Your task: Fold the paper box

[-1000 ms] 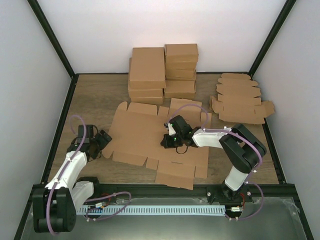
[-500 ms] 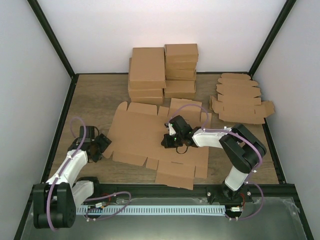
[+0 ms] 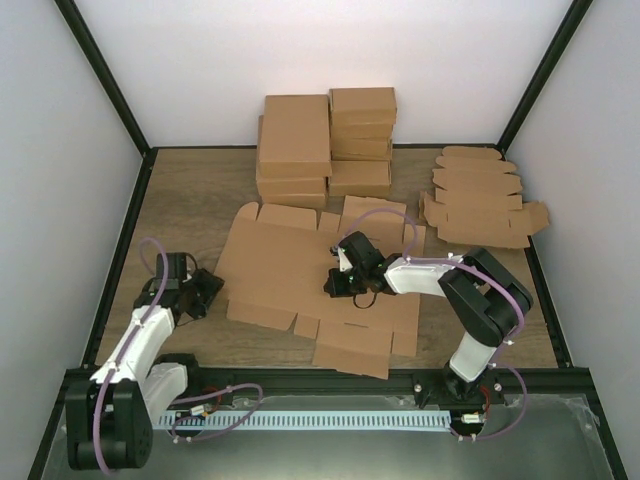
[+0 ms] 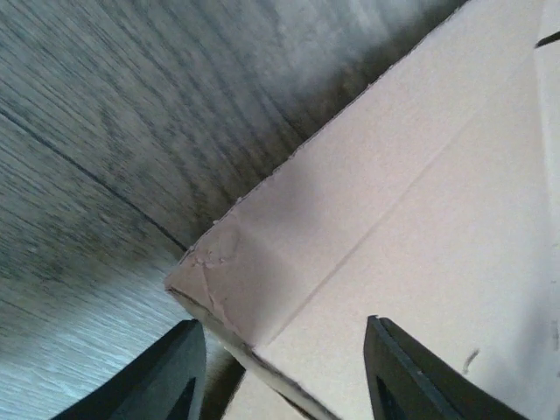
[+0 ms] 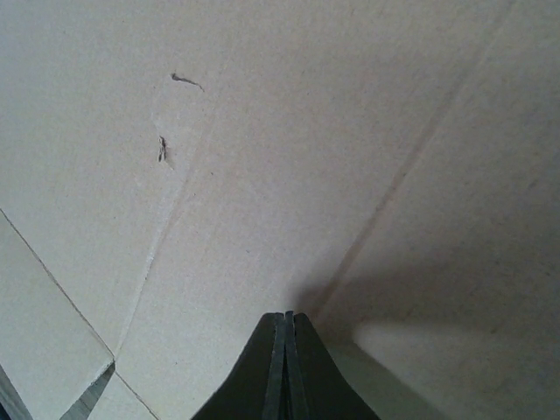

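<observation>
Now | left jaws open astride paper box [image 3: 280,270] corner | right jaws closed, empty

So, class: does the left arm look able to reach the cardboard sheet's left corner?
Probably yes: the left gripper is open, and the cardboard sheet has its corner right in front of it, with nothing between.

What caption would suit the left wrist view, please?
Open left gripper poised at a corner of the flat brown cardboard box blank.

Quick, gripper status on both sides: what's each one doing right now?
Left gripper: open, straddling a corner of the flat box.
Right gripper: shut, holding nothing, tips at the flat box.
</observation>
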Robot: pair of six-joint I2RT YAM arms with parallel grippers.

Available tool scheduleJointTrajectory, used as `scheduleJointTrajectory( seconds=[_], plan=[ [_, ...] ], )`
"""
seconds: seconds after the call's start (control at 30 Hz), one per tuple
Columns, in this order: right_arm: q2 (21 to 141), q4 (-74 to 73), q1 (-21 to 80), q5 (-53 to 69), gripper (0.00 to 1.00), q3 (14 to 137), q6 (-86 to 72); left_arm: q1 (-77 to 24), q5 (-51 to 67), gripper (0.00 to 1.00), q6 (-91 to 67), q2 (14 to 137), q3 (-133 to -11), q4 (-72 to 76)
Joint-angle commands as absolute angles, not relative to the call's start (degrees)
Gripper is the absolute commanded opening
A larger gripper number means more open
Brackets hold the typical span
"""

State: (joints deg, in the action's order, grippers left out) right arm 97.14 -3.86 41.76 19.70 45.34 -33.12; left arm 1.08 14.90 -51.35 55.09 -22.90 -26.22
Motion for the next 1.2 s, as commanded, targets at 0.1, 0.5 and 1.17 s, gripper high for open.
scheduleJointTrajectory(
  seconds=[0.1, 0.5, 1.17],
  plan=[
    [97.38, -4.31, 42.01, 18.85, 0.01, 47.24, -32.98, 0.92, 17.23, 0.38, -50.22, 50.48, -23.54, -24.87],
    [96.88, -4.37, 42.01, 19.27, 0.01, 47.47, -32.28, 0.92, 16.36, 0.12, -46.84, 52.81, -24.95, -25.3],
    [94.04, -4.85, 42.01, 20.66, 0.1, 48.37, -29.3, 0.89, 19.34, 0.04, -36.15, 48.29, -29.66, -26.59]
  ],
)
